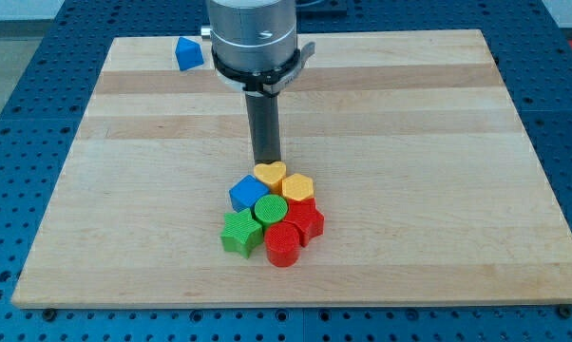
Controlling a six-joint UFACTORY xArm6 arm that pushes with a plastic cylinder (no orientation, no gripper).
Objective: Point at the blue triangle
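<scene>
The blue triangle (187,52) lies near the board's top left edge. My tip (267,163) is at the board's middle, far to the lower right of the triangle. The tip stands just above a yellow heart block (270,174), touching or almost touching it. That heart heads a tight cluster: a yellow hexagon (297,186), a blue cube (247,193), a green cylinder (270,209), a green star (240,232), a red cylinder (283,244) and a red star (305,221).
The wooden board (409,142) lies on a blue perforated table (20,95). The arm's grey body (253,38) hangs over the board's top middle, just to the right of the blue triangle.
</scene>
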